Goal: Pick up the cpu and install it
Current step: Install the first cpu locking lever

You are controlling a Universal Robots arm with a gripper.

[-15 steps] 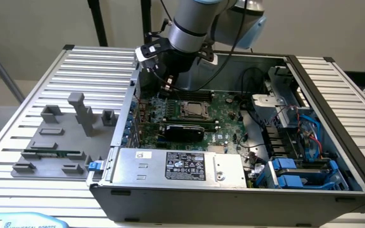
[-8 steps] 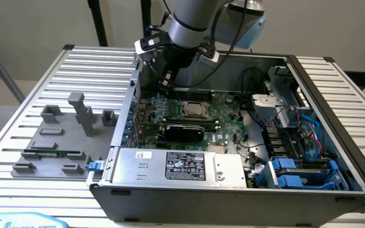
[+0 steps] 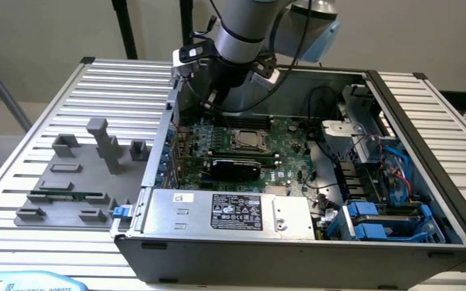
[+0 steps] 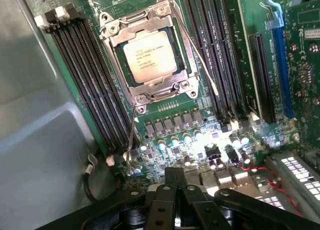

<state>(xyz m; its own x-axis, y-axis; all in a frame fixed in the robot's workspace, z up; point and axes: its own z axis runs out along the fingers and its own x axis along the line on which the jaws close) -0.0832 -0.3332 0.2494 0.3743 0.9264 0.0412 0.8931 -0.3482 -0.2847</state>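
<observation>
Cpu seated in motherboard socket, install not yet done; gripper above board, jaws together, holding nothing.

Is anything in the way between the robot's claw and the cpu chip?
Nothing visible. The shut gripper hangs above the motherboard, and the cpu lies with its top bare inside a metal frame.
</observation>
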